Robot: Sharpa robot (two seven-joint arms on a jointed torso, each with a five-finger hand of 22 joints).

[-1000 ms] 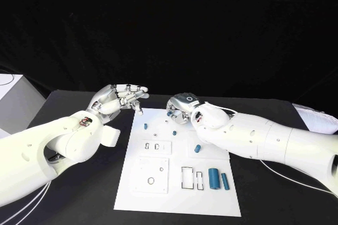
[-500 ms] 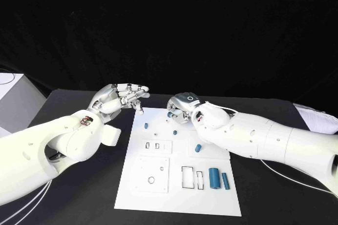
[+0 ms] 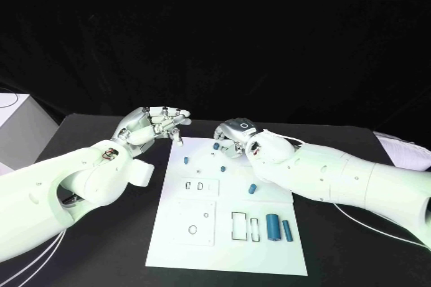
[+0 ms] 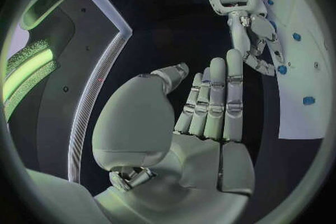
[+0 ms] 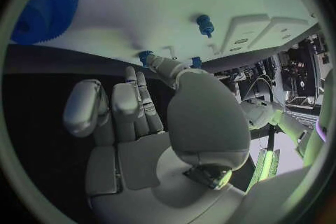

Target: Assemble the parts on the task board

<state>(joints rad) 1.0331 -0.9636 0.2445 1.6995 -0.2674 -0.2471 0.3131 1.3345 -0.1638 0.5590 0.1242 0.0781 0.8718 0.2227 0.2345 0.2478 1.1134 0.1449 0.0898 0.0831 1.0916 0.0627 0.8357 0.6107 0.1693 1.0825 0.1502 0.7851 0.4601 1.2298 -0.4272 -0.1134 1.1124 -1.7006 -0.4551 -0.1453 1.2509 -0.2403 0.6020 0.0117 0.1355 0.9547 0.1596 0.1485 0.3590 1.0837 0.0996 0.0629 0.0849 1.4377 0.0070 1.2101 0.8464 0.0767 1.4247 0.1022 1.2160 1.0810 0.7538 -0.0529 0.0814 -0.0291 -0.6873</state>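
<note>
The left hand (image 3: 154, 126) hovers beside the far left corner of the white board (image 3: 180, 249), its fingers curled loosely together with nothing between them; in the left wrist view the same hand (image 4: 203, 106) shows its fingers (image 4: 224, 95) lying side by side, thumb apart, with an empty palm. Just to the right of it, on the board's far end, a small blue part (image 3: 186, 160) stands near the left edge, and another small blue part (image 3: 223, 170) stands a little further in. Nearer the robot, on the board's left half, lie a raised white block with two small slots (image 3: 200, 187) and a larger white block with an oval hole (image 3: 194, 223). Toward the middle right, an oblong blue part (image 3: 252, 189) lies flat on the board, close beside the right arm. Nearer the front, a rectangular outlined slot (image 3: 240, 226) sits beside a thick blue cylinder (image 3: 272, 228) and a thinner blue rod (image 3: 288, 230), the two lying side by side, close but apart. The right hand (image 3: 235, 137) reaches over the far right part of the board, and a small blue piece (image 3: 217, 146) shows at its fingertips; in the right wrist view that hand (image 5: 161, 123) has a blue piece (image 5: 146, 57) right at a fingertip, though I cannot tell whether it is pinched or only touched. A blue toothed wheel (image 5: 46, 8) also shows on the board in that view.
</note>
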